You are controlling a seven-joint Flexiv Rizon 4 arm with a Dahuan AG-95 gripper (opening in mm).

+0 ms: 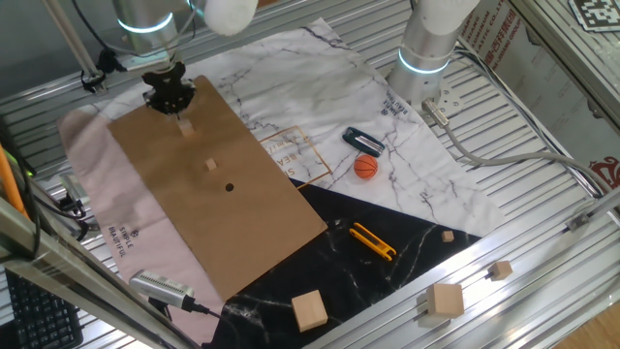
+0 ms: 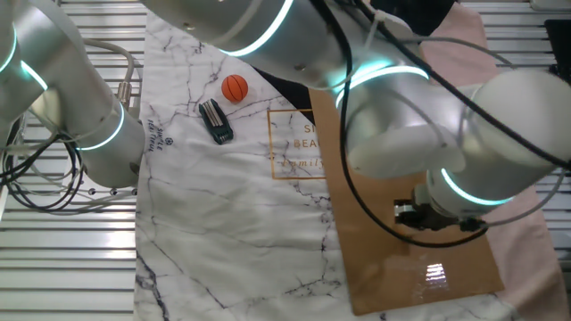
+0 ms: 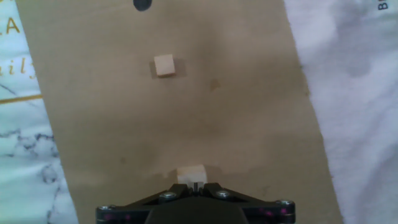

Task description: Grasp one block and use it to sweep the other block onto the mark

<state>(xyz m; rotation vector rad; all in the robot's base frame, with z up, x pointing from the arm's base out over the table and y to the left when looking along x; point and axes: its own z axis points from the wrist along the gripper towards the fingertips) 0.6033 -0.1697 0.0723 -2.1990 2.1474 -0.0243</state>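
On the brown cardboard (image 1: 213, 184), the claw (image 1: 171, 97) is hovering at the left, far end, its fingers drawn nearly together just above one block (image 1: 186, 126); whether they are pinching it I cannot tell. To the right, the other block (image 1: 211, 166) is lying apart, with the mark (image 1: 230, 187) just beyond it.
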